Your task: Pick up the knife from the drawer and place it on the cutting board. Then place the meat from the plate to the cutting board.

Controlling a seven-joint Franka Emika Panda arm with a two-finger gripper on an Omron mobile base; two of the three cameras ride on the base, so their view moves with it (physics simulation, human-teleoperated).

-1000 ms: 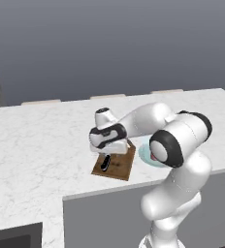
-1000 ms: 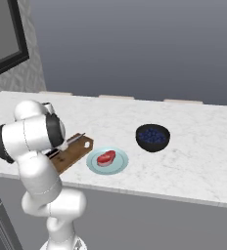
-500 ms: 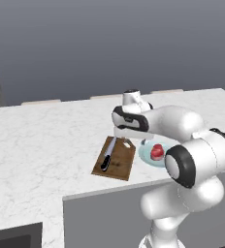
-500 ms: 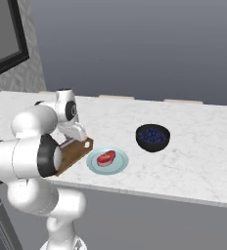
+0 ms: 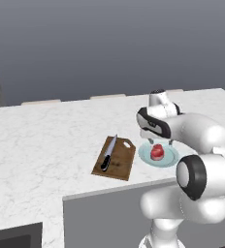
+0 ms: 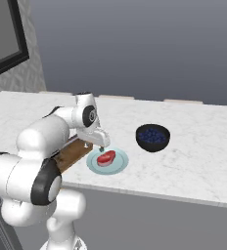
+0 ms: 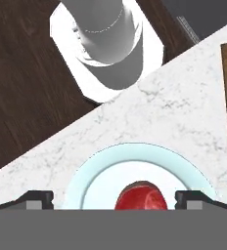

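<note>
Since a second ago the arm has swung from above the board across to the plate, and the gripper (image 5: 159,142) now hangs over the meat (image 5: 156,152) with its jaws spread wide, holding nothing. In the hand view the two dark fingertips (image 7: 34,198) stand apart on either side of the meat, clear of it.

The meat is a small rounded red lump, sitting in the middle of the round, shallow, pale blue plate (image 6: 119,165). The plate rests on the white marbled counter (image 5: 37,145), near its front edge. Just beside it lies the board (image 5: 122,163), a dark brown wooden rectangle with a small hole near one corner. The knife (image 5: 108,153) lies flat along the board's far long side, black handle toward the counter's front edge, slim silver blade pointing away. Farther along the counter, well apart from the plate, stands a round dark bowl (image 6: 152,137).
</note>
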